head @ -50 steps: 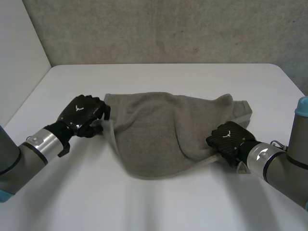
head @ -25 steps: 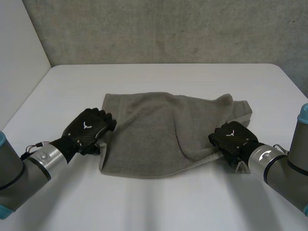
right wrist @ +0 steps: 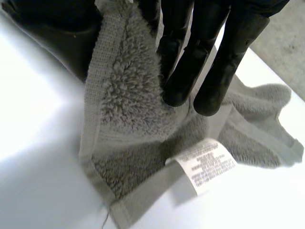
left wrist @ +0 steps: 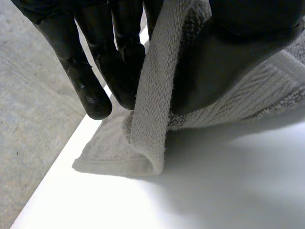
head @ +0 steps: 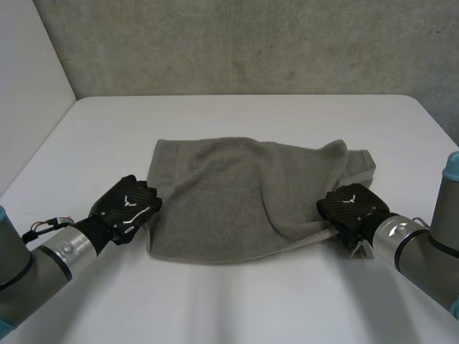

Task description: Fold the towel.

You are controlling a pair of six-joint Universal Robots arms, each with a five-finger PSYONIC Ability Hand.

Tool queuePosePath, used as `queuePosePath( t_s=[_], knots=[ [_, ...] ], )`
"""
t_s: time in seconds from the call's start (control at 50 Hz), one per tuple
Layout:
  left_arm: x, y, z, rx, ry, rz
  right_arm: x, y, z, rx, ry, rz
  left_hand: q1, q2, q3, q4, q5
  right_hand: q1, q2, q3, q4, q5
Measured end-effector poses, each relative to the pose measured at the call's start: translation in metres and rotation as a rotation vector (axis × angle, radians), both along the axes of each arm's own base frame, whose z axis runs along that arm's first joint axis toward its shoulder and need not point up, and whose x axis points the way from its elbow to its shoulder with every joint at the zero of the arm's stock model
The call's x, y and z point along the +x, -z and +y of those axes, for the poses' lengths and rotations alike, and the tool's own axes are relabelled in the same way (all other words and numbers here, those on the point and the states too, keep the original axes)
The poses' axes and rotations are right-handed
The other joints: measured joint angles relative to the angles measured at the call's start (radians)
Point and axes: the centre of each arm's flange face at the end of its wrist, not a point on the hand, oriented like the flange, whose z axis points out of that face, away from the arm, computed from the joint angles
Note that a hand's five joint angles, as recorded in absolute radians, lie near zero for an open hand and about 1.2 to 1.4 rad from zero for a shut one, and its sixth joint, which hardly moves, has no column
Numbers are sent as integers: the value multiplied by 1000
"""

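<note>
Left robot hand (head: 128, 210) grips the grey towel (head: 244, 193) at its near left corner. Its wrist view shows the hem pinched between fingers (left wrist: 97, 52) and thumb, while in the head view the back of the hand covers that grip. Right robot hand (head: 351, 208) clamps the near right edge, its fingers (right wrist: 190, 52) pressing the pile against the thumb. Its wrist view shows a white care label (right wrist: 205, 164) just past those fingertips, print too small to read. The towel lies rumpled on the white surface (head: 237, 115) between both hands
</note>
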Motion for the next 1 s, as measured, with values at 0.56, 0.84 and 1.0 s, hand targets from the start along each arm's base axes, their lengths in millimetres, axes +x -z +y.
queuePosePath(
  t_s=[0.56,0.84,1.0],
  knots=[
    [43,-24,-41,320,-238,238,-37,8,-23,33,209,54,2,0,13,0,4,-37,-48,-48,-47,-44],
    [51,-96,-37,308,-283,439,-40,-70,-23,-218,215,-17,2,0,13,0,7,-41,-29,-41,-42,-28],
    [52,-109,-34,330,-289,535,-41,-61,-20,-167,207,-9,3,7,20,0,19,-249,-228,-244,-239,-248]
  ],
)
